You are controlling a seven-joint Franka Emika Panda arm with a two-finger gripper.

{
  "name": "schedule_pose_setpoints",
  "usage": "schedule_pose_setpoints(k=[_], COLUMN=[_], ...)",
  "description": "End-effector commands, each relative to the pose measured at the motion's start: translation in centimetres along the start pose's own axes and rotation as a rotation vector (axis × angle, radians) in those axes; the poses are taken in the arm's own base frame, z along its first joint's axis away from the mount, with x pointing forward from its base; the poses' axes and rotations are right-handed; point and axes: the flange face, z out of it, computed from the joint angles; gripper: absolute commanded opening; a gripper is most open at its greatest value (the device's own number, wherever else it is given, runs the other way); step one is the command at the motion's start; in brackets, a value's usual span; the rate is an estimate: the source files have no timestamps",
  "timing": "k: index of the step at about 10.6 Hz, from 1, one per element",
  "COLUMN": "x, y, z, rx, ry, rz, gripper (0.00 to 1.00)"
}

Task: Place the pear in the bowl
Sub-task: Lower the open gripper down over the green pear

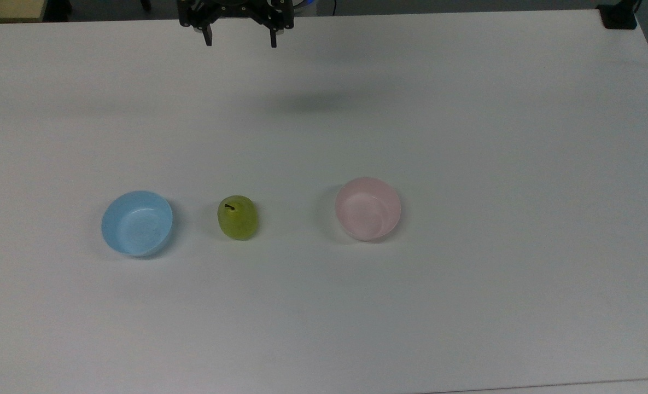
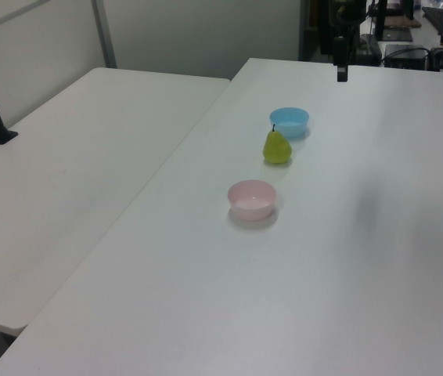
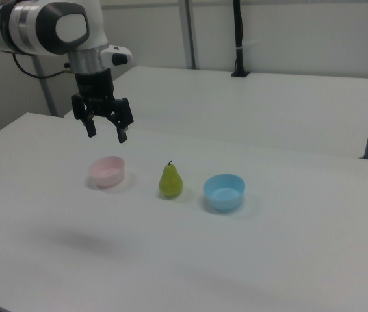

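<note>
My pincer (image 3: 105, 129) hangs spread, empty; the glossy yellow-green pear (image 1: 238, 218) looks slippery, so I'd grip its wide belly.

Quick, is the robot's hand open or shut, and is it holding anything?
Hand: open and holding nothing, up above the table. The pear stands on the table between the two bowls, untouched.

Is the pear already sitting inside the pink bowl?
No, the pear stands upright on the table between the pink bowl and the blue bowl, touching neither.
</note>
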Motion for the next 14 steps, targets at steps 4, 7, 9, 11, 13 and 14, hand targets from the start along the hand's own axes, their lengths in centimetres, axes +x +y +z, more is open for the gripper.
schedule_pose_setpoints(k=[4,7,9,11,13,14], x=[0.5,1.3,2.8,4.2,6.4,8.3], y=[0.5,0.1,0.0,1.2,2.7,3.1], z=[0.1,1.2,1.3,2.6,5.1,8.1], rx=[-0.006,-0.004,-0.007,-0.012,-0.023,-0.029], ry=[0.001,-0.003,0.062,0.077,0.113,0.125], rz=[0.017,0.007,0.018,0.01,-0.021,-0.029], gripper=[1.0,1.0,1.0,1.0,1.0,1.0])
